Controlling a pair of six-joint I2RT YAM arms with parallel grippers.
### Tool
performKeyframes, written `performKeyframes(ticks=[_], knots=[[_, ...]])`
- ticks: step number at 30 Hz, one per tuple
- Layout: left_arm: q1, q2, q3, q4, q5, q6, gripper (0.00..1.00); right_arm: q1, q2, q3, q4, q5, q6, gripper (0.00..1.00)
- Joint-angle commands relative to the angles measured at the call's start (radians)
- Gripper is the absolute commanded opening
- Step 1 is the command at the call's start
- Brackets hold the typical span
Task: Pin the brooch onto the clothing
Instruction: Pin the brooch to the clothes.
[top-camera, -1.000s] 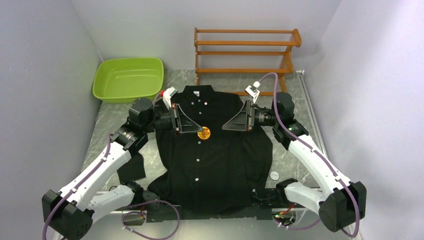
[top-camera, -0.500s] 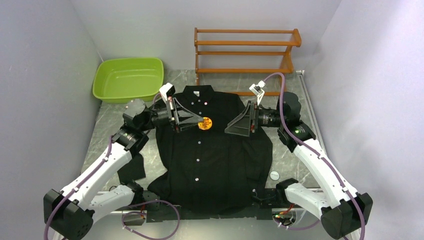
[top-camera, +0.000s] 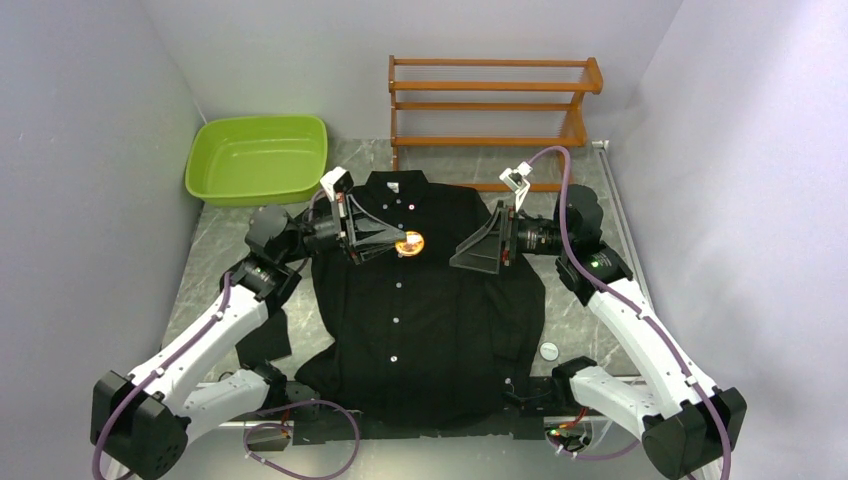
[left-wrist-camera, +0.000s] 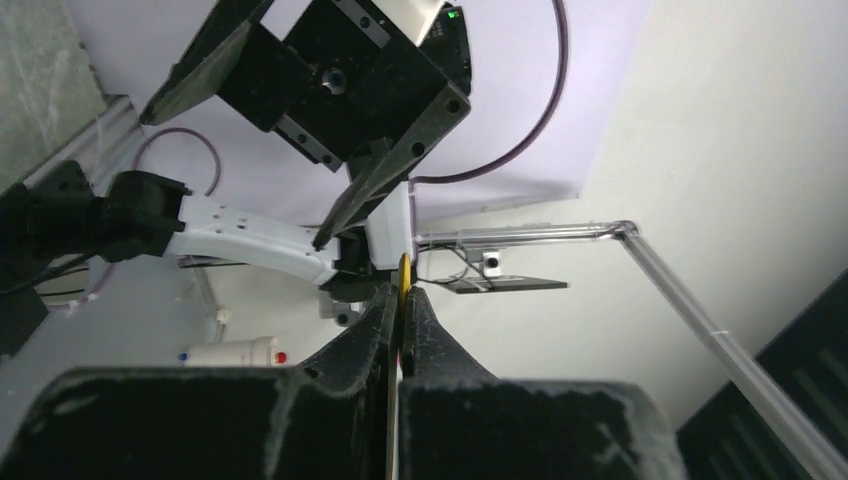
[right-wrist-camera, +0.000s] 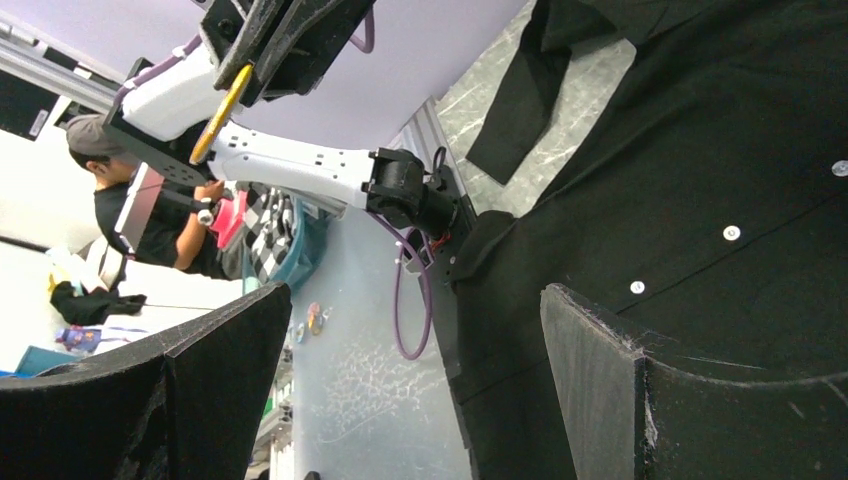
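Brooch (top-camera: 408, 243) in left tool (top-camera: 399, 244), apart from basin (top-camera: 256, 160)

R grip (right-wrist-camera: 410, 295) jaws wide | L grip (right-wrist-camera: 250, 72) pinches brooch (right-wrist-camera: 222, 112); black shirt (right-wrist-camera: 700, 120) in the middle

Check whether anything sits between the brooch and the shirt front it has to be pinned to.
Nothing visible does. The left gripper is shut on the brooch over the upper front of the shirt, with only bare black fabric under it. The open right gripper faces it from the side, not beneath it.
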Motion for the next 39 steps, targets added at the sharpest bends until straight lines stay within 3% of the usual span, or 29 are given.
performKeyframes(ticks=[1, 5, 7, 17, 24, 26, 28, 31, 33, 36, 39], knots=[[0.003, -0.016, 0.106, -0.149, 0.038, 0.211, 0.03, -0.004, -0.004, 0.026, 0.008, 0.021, -0.038, 1.00], [0.003, -0.019, 0.255, -0.619, -0.030, 0.636, 0.03, -0.004, 0.021, 0.026, -0.048, 0.071, -0.084, 1.00], [0.003, -0.021, 0.278, -0.735, -0.080, 0.781, 0.03, -0.004, 0.041, 0.032, -0.101, 0.129, -0.124, 1.00], [0.021, 0.094, 0.241, -0.806, -0.134, 1.155, 0.03, 0.037, 0.244, 0.017, -0.286, 0.700, -0.307, 1.00], [0.041, 0.109, 0.134, -0.595, -0.257, 1.305, 0.02, 0.164, 0.486, 0.094, -0.289, 0.984, -0.360, 0.99], [0.054, 0.106, 0.098, -0.522, -0.302, 1.323, 0.03, 0.188, 0.563, 0.129, -0.295, 1.001, -0.368, 0.92], [0.071, 0.115, 0.074, -0.449, -0.307, 1.337, 0.03, 0.195, 0.633, 0.163, -0.301, 0.990, -0.371, 0.69], [0.103, 0.166, 0.094, -0.399, -0.235, 1.353, 0.03, 0.205, 0.703, 0.183, -0.295, 0.994, -0.363, 0.54], [0.127, 0.224, 0.130, -0.404, -0.181, 1.373, 0.03, 0.213, 0.733, 0.174, -0.274, 1.011, -0.357, 0.48], [0.154, 0.281, 0.175, -0.404, -0.125, 1.392, 0.03, 0.220, 0.775, 0.165, -0.272, 1.057, -0.348, 0.48], [0.184, 0.342, 0.196, -0.352, -0.059, 1.389, 0.03, 0.220, 0.800, 0.151, -0.278, 1.079, -0.341, 0.28]])
